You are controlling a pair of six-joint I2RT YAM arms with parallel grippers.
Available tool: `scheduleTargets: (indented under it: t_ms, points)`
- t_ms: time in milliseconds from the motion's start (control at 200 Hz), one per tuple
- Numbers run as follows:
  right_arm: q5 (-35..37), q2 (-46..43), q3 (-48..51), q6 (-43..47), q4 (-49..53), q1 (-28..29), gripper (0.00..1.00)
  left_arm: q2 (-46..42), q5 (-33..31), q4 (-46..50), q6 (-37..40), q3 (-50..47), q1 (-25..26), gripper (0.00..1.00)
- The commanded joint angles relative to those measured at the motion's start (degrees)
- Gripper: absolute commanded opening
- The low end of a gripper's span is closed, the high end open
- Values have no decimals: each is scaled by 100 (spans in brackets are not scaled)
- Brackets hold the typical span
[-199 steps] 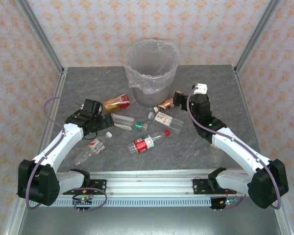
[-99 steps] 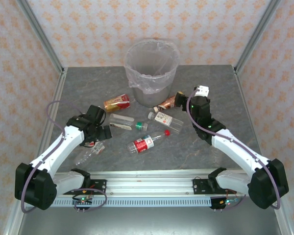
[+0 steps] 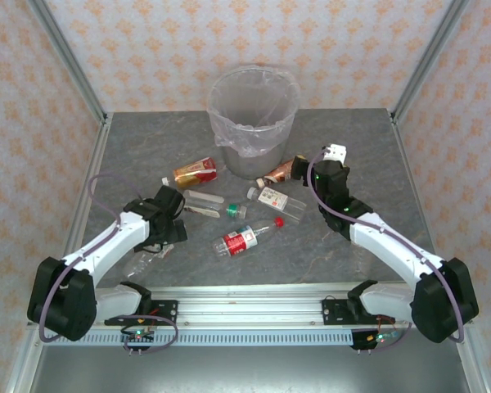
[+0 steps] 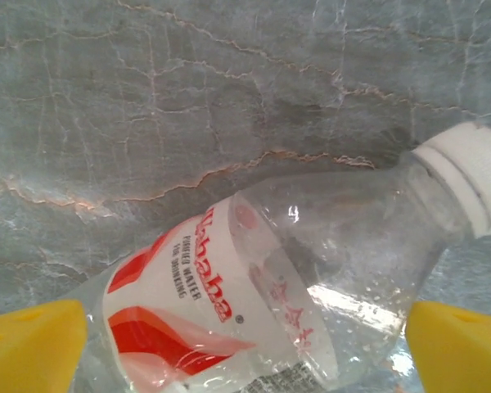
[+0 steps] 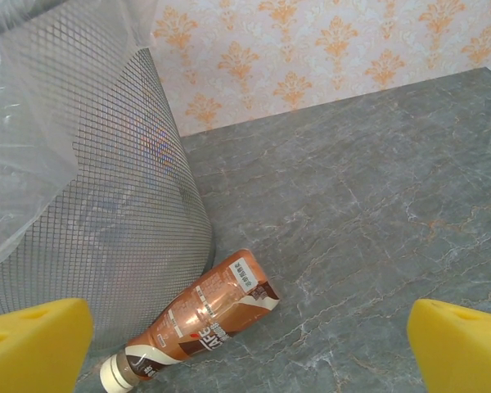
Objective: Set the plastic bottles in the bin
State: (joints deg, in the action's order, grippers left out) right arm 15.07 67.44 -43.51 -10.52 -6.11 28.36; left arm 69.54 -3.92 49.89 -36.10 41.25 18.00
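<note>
Coming down, left end effector (image 4: pixel 245 344) over white-capped bottle (image 4: pixel 311 262), jaws wide

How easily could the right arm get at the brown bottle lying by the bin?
Probably yes. The right end effector is open and faces the brown bottle across bare table, though the bin close beside the bottle may crowd the grasp.
</note>
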Motion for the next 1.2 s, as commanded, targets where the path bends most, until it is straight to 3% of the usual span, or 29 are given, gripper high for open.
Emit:
scheduleTargets:
  t_ms: [0,626,821,1006,1196]
  points:
    - [115,174,-148,-43,-67,-3,99,75,-13,-403,-126,-220,6,100]
    - [22,415,-255,-192,-48,-6,99,615,242,-1618,-128,100,7,94]
    - [35,352,-255,-227,30,1,99,684,366,-1192,142,301,10,92]
    - [101,339,-193,-263,31,-4,99,544,318,-584,0,-48,17,100]
    - [63,449,-246,-269,22,-4,99,472,792,-893,-184,-421,39,100]
